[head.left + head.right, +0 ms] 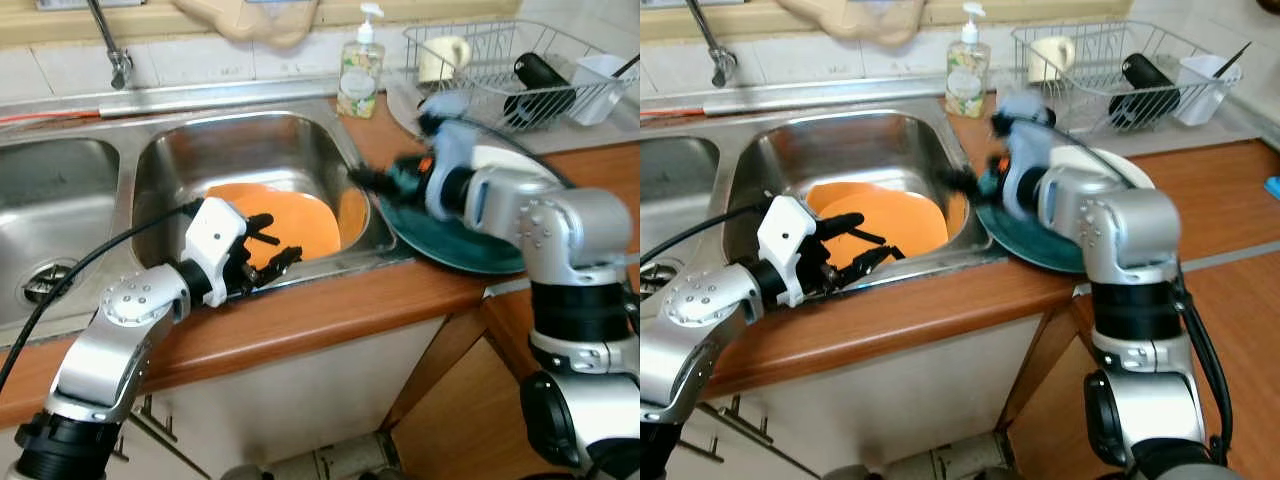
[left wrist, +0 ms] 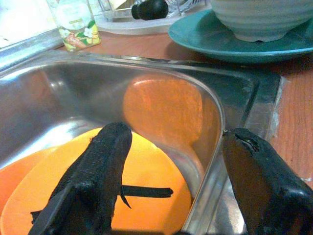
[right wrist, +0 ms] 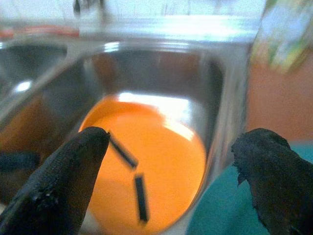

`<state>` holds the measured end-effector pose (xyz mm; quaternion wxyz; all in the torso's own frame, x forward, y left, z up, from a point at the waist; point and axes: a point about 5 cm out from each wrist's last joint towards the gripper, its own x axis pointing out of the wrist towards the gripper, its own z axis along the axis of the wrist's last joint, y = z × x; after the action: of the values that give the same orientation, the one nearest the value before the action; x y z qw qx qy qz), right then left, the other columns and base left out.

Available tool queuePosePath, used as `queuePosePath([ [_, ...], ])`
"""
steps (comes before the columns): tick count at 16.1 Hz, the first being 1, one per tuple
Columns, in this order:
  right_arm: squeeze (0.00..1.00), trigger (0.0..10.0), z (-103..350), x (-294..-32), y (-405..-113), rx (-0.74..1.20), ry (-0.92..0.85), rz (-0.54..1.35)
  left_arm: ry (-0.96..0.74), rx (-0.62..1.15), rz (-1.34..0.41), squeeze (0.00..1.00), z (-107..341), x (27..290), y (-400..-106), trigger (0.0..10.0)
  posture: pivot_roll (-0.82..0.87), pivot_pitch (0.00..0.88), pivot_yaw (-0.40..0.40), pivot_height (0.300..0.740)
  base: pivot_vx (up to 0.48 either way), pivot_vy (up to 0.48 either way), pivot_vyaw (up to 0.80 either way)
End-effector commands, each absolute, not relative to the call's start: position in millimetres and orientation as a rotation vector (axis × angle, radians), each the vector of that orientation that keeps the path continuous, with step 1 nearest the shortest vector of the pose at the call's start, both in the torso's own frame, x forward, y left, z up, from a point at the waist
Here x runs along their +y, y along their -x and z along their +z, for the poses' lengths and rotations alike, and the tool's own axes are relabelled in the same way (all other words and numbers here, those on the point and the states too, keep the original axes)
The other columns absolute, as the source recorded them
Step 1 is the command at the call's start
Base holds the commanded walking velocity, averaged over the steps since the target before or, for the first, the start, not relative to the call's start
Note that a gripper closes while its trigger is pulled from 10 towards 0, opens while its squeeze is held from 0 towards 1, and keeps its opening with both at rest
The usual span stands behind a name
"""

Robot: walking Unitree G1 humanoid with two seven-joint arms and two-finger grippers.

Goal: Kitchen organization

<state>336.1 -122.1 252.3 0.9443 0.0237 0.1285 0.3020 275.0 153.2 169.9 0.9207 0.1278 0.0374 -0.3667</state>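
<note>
Organization appears barely begun: the orange plate [image 1: 285, 222] lies ungrasped in the sink [image 1: 170, 150], left gripper [image 1: 268, 250] spread above it, right gripper [image 3: 168, 169] spread at the basin's rim beside the teal plate [image 1: 1025, 240].

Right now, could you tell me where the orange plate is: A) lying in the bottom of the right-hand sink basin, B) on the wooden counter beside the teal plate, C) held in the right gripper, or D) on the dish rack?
A: the orange plate lies flat in the sink basin, with the open left gripper over its near edge.
</note>
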Motion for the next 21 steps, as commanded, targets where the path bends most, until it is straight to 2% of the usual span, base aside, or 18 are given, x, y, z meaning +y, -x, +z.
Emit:
queuePosePath([
  [1,0.00,10.0,274,-131,-331,0.090,-0.017,0.579,-0.264,0.055,-0.733,0.00,173,154,-277,10.0,-0.05,0.000,-0.005,0.740,0.000,0.000,0.00],
  [3,0.00,10.0,288,-139,-325,-0.013,-0.001,0.542,-0.244,0.043,-0.700,0.00,173,153,-278,10.0,-0.06,0.000,0.001,0.740,0.000,0.000,0.00],
  [7,0.00,10.0,300,-174,-298,-0.142,0.001,0.416,-0.176,-0.011,-0.586,0.00,173,150,-278,10.0,-0.08,0.000,0.006,0.740,0.000,0.000,0.00],
  [9,0.00,10.0,292,-202,-295,-0.119,0.011,0.259,-0.165,-0.012,-0.609,0.00,170,144,-274,10.0,-0.09,0.000,0.016,0.740,0.000,0.000,0.00],
  [12,0.00,10.0,273,-261,-294,-0.003,0.089,-0.033,-0.154,-0.014,-0.693,0.00,168,132,-266,10.0,-0.10,0.000,0.014,0.740,0.000,0.000,0.00],
  [13,0.00,10.0,271,-268,-294,0.013,0.109,-0.062,-0.152,-0.015,-0.705,0.00,169,130,-265,10.0,-0.10,0.000,0.013,0.740,0.000,0.000,0.00],
  [16,0.00,10.0,252,-313,-291,0.165,0.295,-0.219,-0.128,-0.003,-0.833,0.00,169,119,-252,10.0,-0.10,0.000,0.002,0.740,0.000,0.000,0.00],
  [19,0.00,10.0,239,-324,-292,0.225,0.371,-0.238,-0.125,0.009,-0.874,0.00,169,118,-246,10.0,-0.09,0.000,-0.009,0.740,0.000,0.000,0.00],
  [21,0.00,10.0,231,-318,-295,0.247,0.396,-0.199,-0.128,0.008,-0.863,0.00,169,120,-245,10.0,-0.08,0.000,-0.013,0.740,0.000,0.000,0.00],
])
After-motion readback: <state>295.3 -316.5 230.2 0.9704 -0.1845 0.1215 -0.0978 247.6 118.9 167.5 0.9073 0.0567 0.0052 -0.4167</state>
